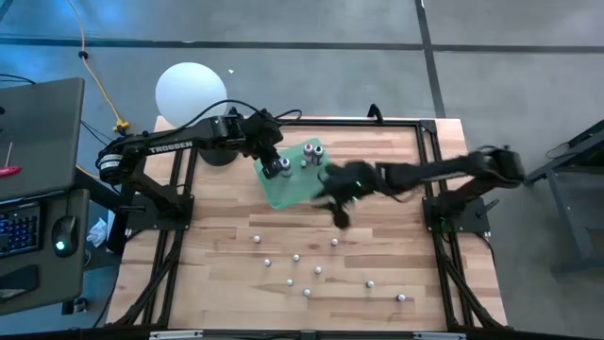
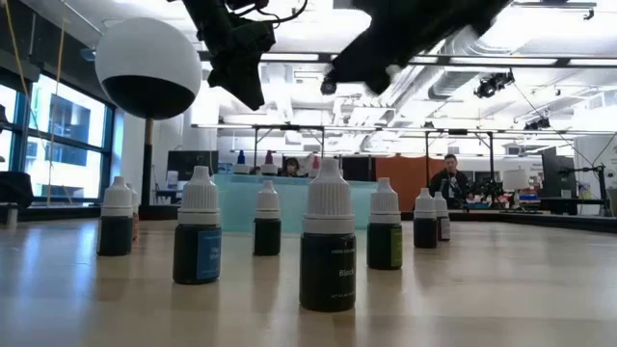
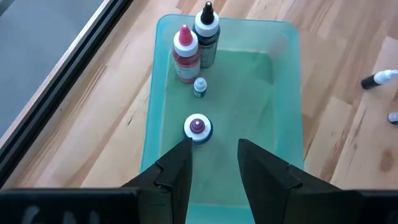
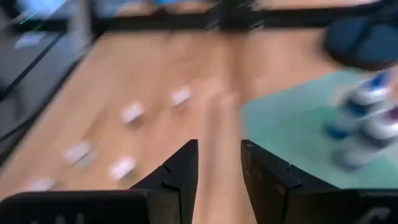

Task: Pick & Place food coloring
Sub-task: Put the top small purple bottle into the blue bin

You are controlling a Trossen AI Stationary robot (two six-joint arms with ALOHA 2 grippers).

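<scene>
Two arms: dark six-joint robot arms reach over a pale wooden table [image 1: 377,274] from opposite sides.
Table: light plank top inside a black frame, carrying the tray and the loose bottles.
Lamp: large white sphere lamp [image 1: 191,90] stands at the table's far left corner, beside the left arm's base.
Tray: translucent green plastic tray [image 3: 283,93] lies near the far middle of the table, between the two tools.
Left tool [image 3: 214,163]: hangs over the tray's near end, its dark fingers apart with nothing between them, a purple-tipped white-capped bottle [image 3: 198,127] just ahead.
Right tool [image 4: 219,163]: blurred in motion at the tray's right edge above bare wood, fingers parted and empty.
Bottles in tray: tall red bottle with pink tip [image 3: 185,55] and dark bottle with black nozzle [image 3: 207,36] stand touching at the far end; one tiny green dropper bottle [image 3: 199,87] stands just beside them.
Loose food coloring: about ten tiny white-capped dropper bottles [image 1: 295,258] stand scattered upright on the table's near half, well apart from the tray.
</scene>
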